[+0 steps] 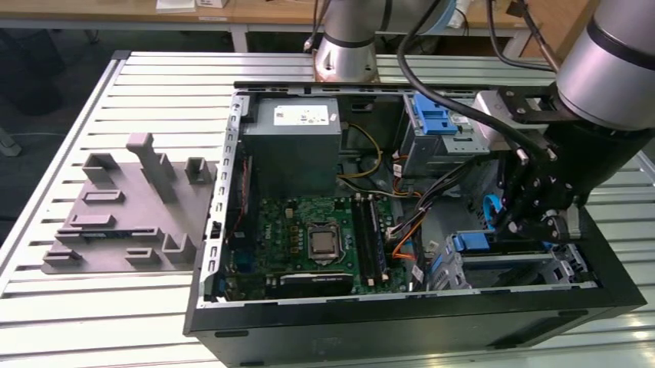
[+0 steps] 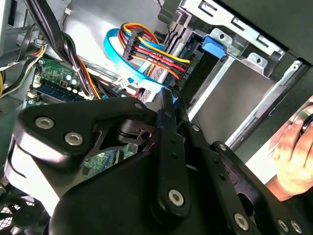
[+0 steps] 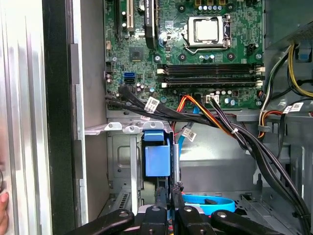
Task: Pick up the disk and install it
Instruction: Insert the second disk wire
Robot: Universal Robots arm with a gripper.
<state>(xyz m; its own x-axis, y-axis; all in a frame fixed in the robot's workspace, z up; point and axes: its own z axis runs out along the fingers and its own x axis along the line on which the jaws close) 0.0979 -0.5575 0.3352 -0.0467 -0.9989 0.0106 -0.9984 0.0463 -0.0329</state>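
The pincer (image 3: 167,198) has its fingers drawn close on the edge of the disk (image 3: 157,159), which stands on edge, blue rail uppermost, in the drive bay (image 3: 122,161) at the computer case's (image 1: 409,322) lower corner. The install step seems nearly finished (seating depth cannot be judged); pushing it home would call for a straight push along the bay's guides. The arm (image 1: 614,69) reaches steeply down into the case. A person's hand (image 2: 293,152) is outside the case.
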